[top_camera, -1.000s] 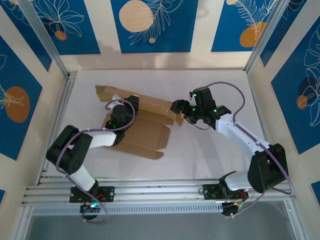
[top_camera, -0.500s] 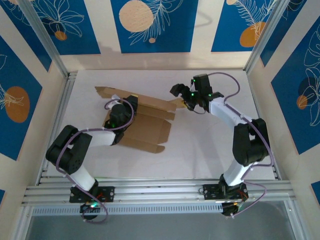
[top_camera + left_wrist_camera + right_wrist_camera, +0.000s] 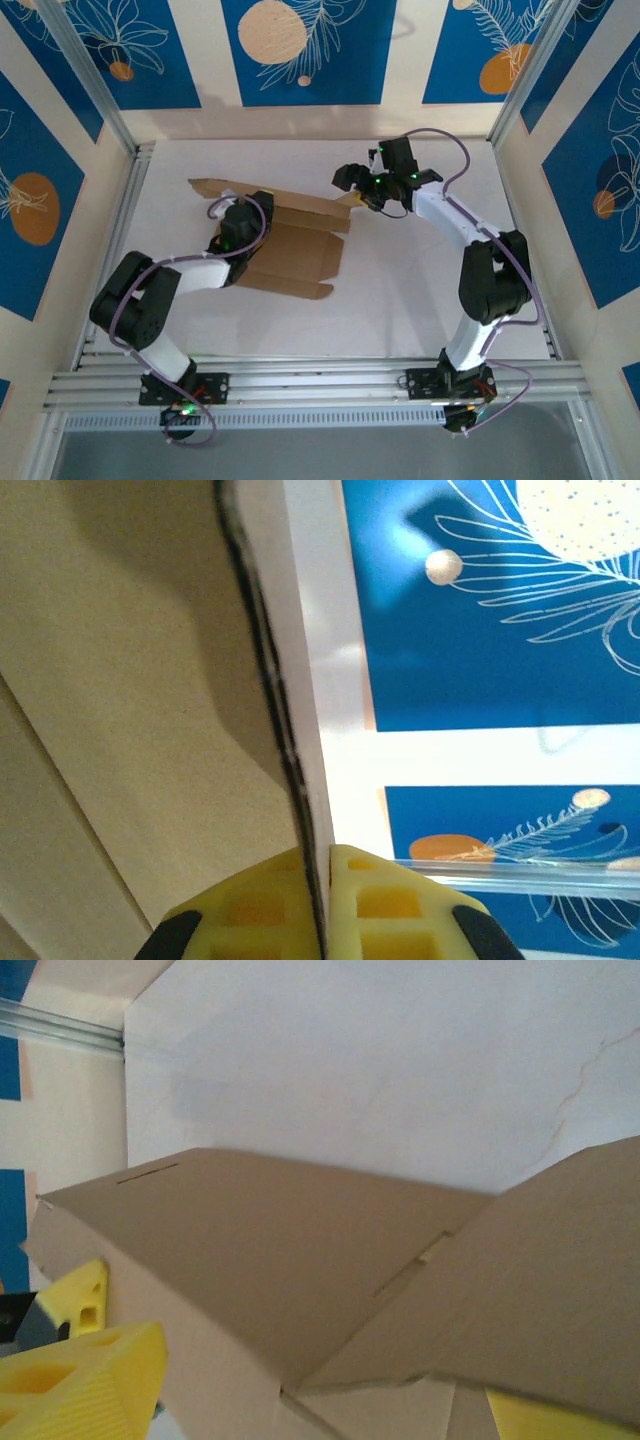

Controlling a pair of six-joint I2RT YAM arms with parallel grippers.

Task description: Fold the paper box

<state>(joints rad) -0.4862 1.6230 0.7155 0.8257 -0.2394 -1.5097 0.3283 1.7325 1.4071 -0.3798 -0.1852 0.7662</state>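
— Starting with the biggest thing: what lies under the paper box [image 3: 295, 255]?

— The white table [image 3: 400, 290]. The box rests on it as a mostly flat brown sheet, with far more bare top to the box's right than to its left. Its long far panel is tilted up off the surface; the wide near panel and its tabs lie flat.

— And the arms?

— The left arm [image 3: 150, 290] reaches onto the box's left part; the right arm [image 3: 470, 240] arcs round to the box's far right corner.

— The grippers?

— The left gripper [image 3: 235, 235] sits about midway along the box, by the crease under the raised panel. Its wrist view shows yellow fingers [image 3: 370, 905] pressed together with a thin cardboard edge pinched between them, so it is clamped on the box. The right gripper [image 3: 352, 187] is at the right end of that raised panel. Its fingers [image 3: 90, 1370] stand wide apart with the end flap between them; I cannot tell whether either pad touches the card.

— Anything smaller?

— A narrow slot [image 3: 147, 1172] cut in the panel; nothing is in it.

— How far along, then?

— Early, I judge. One long wall is partly raised and an end flap is bent; no corner is locked and no tab sits in a slot; the near panel is unfolded. The other walls, the tucking and the closing of the lid are all left.
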